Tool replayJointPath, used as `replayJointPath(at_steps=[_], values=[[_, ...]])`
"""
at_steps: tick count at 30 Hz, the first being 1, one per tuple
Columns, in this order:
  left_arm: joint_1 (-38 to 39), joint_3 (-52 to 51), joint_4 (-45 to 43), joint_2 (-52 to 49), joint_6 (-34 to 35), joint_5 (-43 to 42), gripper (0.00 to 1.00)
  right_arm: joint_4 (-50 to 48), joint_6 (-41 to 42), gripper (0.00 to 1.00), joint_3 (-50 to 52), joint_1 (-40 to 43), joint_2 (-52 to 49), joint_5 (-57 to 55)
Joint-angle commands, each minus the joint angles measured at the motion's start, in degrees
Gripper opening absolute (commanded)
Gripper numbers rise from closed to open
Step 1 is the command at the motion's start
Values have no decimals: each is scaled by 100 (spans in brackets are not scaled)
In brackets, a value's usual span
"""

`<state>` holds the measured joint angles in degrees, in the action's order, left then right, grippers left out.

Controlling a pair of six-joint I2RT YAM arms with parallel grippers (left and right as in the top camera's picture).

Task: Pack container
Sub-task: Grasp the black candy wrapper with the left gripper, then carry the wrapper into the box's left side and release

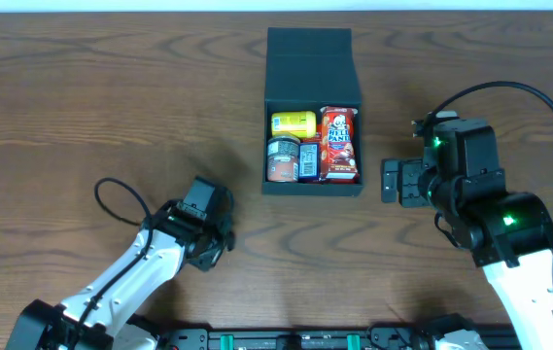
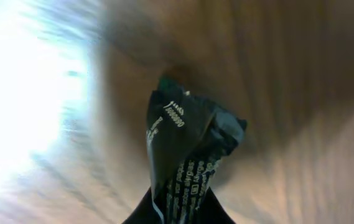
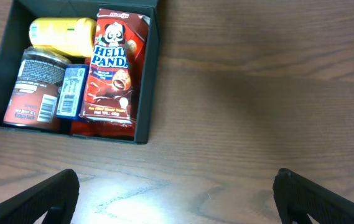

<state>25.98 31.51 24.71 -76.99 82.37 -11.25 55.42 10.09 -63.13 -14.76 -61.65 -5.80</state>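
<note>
The left arm (image 1: 111, 282) reached up from the near left corner of the table (image 1: 82, 107) and bent toward the middle, with its wrist low over the wood. The left gripper (image 1: 210, 238) sat well short of the box, to the near left of it. Its wrist camera showed it clamped on a crumpled dark packet (image 2: 186, 155) with white print. The packet's lower end was pinched at the bottom of the view, and the wood beyond it was blurred. The right arm (image 1: 500, 224) rose from the near right corner and folded back toward the centre. The right gripper (image 3: 175, 186) pointed left at the box's right side and stood apart from it. Its two dark fingers (image 3: 40, 199) were spread wide, with bare wood between them and nothing in their hold. The container (image 1: 312, 187) stood at the far middle of the table between the two arms. Its lid (image 1: 309, 60) was thrown open and lay flat on the far side. Inside, a red Hello Panda box (image 3: 114, 68) lay along the right wall, with a red edge showing under its near end. A yellow item (image 3: 61, 34) lay in the far left corner. A dark jar (image 3: 32, 87) with a label lay in the near left. A small blue pack (image 3: 72, 92) was wedged between the jar and the red box, touching both.
</note>
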Motion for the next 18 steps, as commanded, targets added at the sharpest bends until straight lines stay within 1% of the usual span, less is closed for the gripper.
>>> replayJointPath(at_steps=[1, 5, 7, 10, 12, 13, 15, 18], values=[[-20, 7, -483, 173, -601, -549, 6, -15, 57, 99, 4, -48, 26, -4], [-20, 168, -1029, 337, -1233, -846, 6, -20, 57, 99, 4, -48, 26, -22], [-17, 409, -1043, 374, -1659, -984, 6, -37, 57, 99, 4, -48, 24, -22], [-7, 892, -968, 372, -2507, -1250, 6, -48, 57, 99, 4, -48, 24, -22], [-2, 1491, -542, 341, -3174, -1274, 6, -61, 57, 99, 4, -48, 24, -24], [-2, 1963, -131, 286, -3709, -1274, 6, -70, 57, 99, 4, -48, 24, -26], [-2, 2562, 398, 138, -4391, -1274, 6, -81, 57, 99, 4, -48, 24, -39], [-2, 3731, 1508, -481, -5447, -1285, 5, -94, 57, 99, 4, -48, 24, -44]])
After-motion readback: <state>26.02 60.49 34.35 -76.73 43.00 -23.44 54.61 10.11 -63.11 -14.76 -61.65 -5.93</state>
